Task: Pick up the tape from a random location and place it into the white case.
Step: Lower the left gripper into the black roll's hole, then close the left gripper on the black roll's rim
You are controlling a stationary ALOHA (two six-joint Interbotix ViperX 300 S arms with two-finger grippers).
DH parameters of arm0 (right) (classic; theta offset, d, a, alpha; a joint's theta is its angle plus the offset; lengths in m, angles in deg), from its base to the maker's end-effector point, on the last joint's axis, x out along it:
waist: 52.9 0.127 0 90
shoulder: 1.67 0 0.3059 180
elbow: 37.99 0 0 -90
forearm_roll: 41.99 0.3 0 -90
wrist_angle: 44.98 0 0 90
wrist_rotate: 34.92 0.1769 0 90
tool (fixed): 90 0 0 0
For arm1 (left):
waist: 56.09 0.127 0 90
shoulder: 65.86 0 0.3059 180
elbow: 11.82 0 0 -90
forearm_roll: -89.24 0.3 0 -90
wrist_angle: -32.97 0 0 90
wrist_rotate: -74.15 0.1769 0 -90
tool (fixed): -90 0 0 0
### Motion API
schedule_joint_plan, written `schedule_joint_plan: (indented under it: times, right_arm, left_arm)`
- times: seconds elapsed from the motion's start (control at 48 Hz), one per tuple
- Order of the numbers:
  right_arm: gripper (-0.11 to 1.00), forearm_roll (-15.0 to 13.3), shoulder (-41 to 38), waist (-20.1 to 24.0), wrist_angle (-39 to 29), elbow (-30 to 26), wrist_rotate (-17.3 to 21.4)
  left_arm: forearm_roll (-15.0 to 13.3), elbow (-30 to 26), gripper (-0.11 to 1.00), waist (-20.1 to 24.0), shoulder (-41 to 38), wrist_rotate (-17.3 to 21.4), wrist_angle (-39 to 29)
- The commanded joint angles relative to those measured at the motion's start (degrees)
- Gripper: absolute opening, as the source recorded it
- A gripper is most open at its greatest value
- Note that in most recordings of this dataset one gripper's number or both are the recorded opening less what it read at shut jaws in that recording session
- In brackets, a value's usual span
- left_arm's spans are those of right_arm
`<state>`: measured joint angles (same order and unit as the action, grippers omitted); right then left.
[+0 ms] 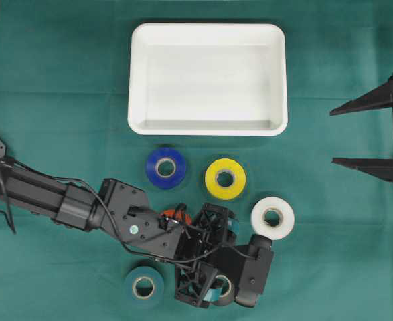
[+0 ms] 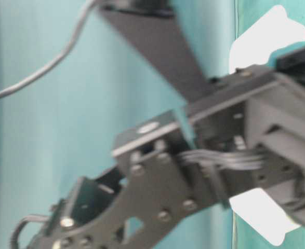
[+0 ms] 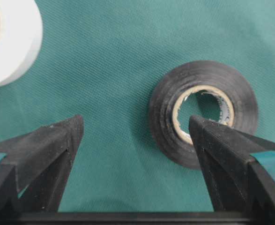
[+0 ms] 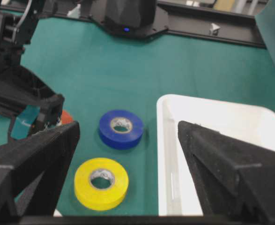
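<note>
Nothing is yet being carried; the white case (image 1: 207, 79) is lying empty at the top of the green cloth (image 1: 62, 80) in the overhead view, and every roll that can be seen is resting on the cloth outside it, so the whole pick and the whole placing are judged to be left.

The left gripper (image 3: 135, 129) is being held with its jaws spread wide and with nothing between them; in the left wrist view the black tape (image 3: 203, 119) is lying flat on the cloth, with the right-hand fingertip (image 3: 207, 133) overlapping the roll's inner hole and near rim, while the other finger is standing well clear to the left over bare cloth; whether the finger is touching the roll cannot be told. The roll is thus being straddled only in part, set off to the right side of the opening; a shift toward that side is judged to be needed before closing.

A white tape (image 3: 8, 42) is lying at the upper left of that view; in the overhead view a blue tape (image 1: 166, 168) and a yellow tape (image 1: 225, 178) are lying just below the case, and a green tape (image 1: 143, 287) is lying beside the left arm.

The right gripper (image 4: 128, 140) is being held spread as well, empty, well to the right of the case and well apart from the black tape.
</note>
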<state>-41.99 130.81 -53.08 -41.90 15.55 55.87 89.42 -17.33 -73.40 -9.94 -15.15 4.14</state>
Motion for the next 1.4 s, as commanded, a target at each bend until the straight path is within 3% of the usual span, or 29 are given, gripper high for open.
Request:
schedule_joint_plan:
  times: [0.0,0.813,0.897,1.064,1.126,1.376]
  right_arm:
    - [0.91,0.2,-0.5,-0.1,0.3,-1.1,0.0]
    - [0.91,0.2,-0.4,-0.1,-0.3,-1.1,0.0]
    - [0.91,0.2,-0.4,-0.1,-0.6,-1.1,0.0]
    - [0.91,0.2,-0.4,-0.1,-0.8,-1.1,0.0]
    - [0.91,0.2,-0.4,-0.1,-0.8,-1.1,0.0]
    - [0.91,0.2,-0.4,-0.1,-0.8,-1.1,0.0]
  left_arm:
    - [0.2,-0.8,0.99,-0.7,1.0,0.0,1.5]
    - [0.2,-0.7,0.96,-0.6,-2.6,0.0,3.9]
    - [0.2,-0.8,0.85,-0.6,-2.5,0.0,3.7]
    - [0.2,-1.0,0.35,-0.6,-2.2,0.1,2.7]
    - [0.1,-1.0,0.2,-0.7,-2.1,0.1,2.5]
    - [0.2,-1.0,0.19,-0.7,-2.1,0.1,2.5]
